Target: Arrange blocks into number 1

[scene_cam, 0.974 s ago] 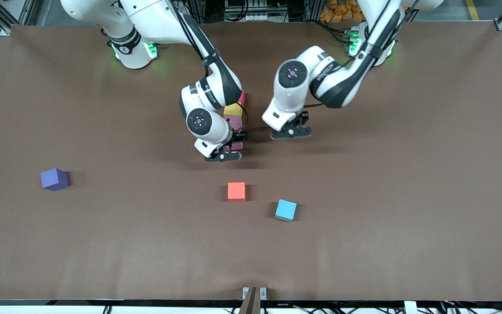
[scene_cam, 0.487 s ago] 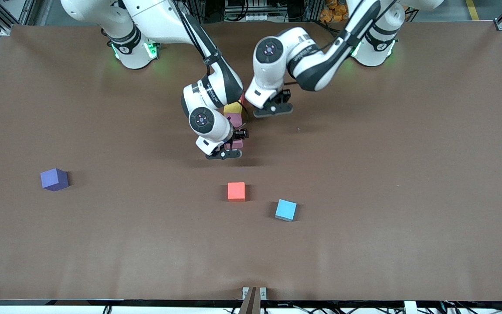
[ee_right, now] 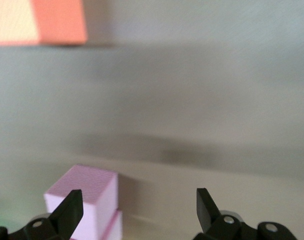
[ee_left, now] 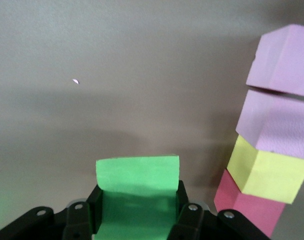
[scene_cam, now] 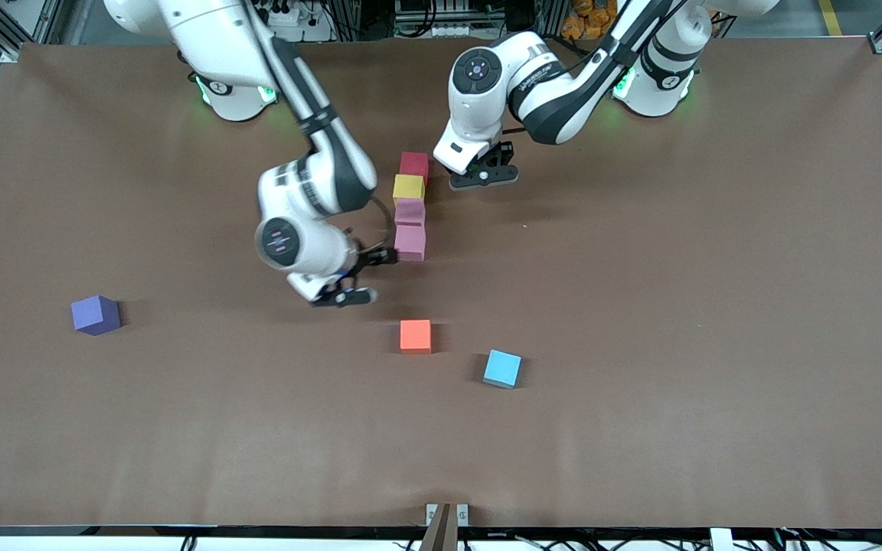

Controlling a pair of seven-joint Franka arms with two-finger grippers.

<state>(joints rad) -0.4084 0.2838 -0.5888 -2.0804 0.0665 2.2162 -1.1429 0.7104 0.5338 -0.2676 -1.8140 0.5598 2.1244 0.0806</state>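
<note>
Since the earlier frame our right gripper had let go of the nearer pink block and drawn off toward 8 o'clock, fingers apart and empty. That block closed a touching column of four: dark red block, yellow block, two pinks. Our left gripper hung at 3 o'clock of the dark red block, fingers clamped on the green block. We judged the next move was setting green down at the column's far end, probably in line behind dark red.

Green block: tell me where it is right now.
The green block is clamped in the left gripper, up over the table beside the dark red block that tops the column.
</note>
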